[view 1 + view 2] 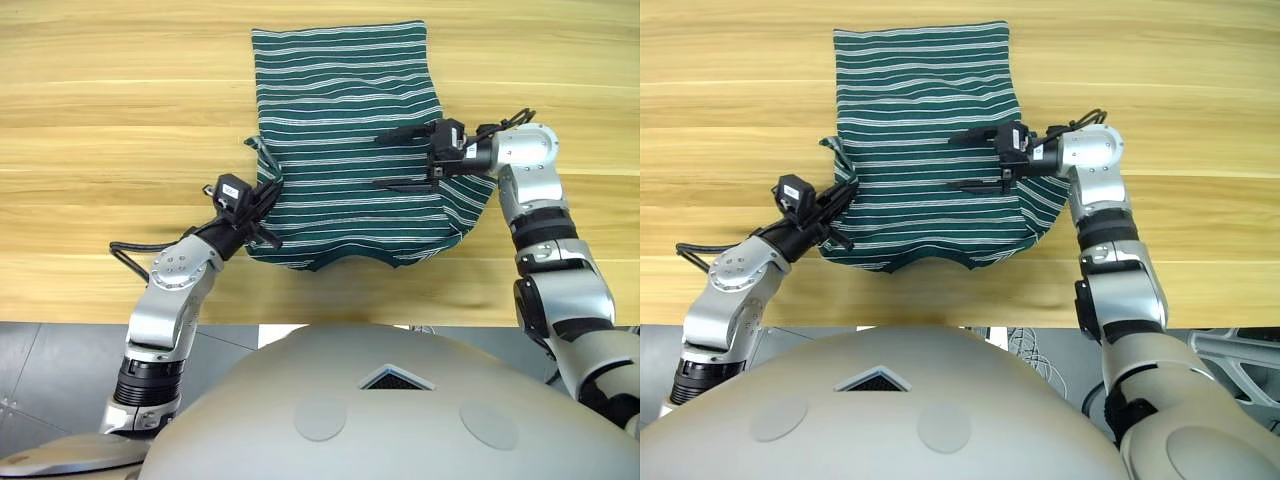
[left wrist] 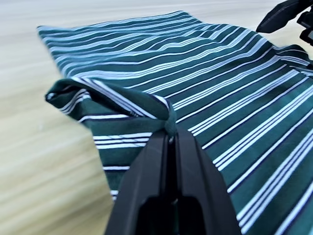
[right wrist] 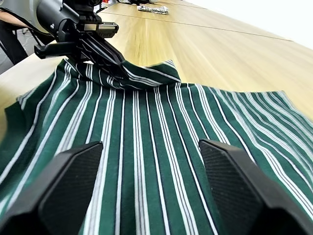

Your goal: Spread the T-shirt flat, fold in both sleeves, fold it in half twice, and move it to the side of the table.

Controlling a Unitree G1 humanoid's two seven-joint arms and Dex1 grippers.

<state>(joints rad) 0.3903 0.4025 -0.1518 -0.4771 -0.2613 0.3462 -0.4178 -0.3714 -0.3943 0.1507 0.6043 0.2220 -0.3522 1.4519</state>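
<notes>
The wooden table [image 1: 120,120] is the biggest thing here, and it runs out well past both sets of fingers on every side. The T-shirt [image 1: 345,110], dark green with thin white stripes, lies mostly flat on it between your 2 grippers. Its straight edge is out beyond the fingers, away from the robot. The edge with the curved notch is back on the robot's side, near the table's front edge.

Your right gripper [image 1: 400,158] has its 2 fingers spread wide, pointing across the shirt toward the other gripper. The striped cloth runs under and between them, with the shirt's right edge behind the fingertips. I honestly can't tell whether the tips touch the fabric or just hang over it.

Your left gripper [image 2: 170,139] has its fingers pressed together, pinching a bit of fabric at the shirt's left edge. Just past those fingertips, the sleeve [image 2: 98,95] is bunched into a raised, rumpled fold that sits on the shirt's left side.

A black cable [image 1: 125,255] loops off the left arm behind those fingers. Way out past the left gripper, well apart from the shirt, a small crumpled cloth [image 3: 152,9] lies on the table.
</notes>
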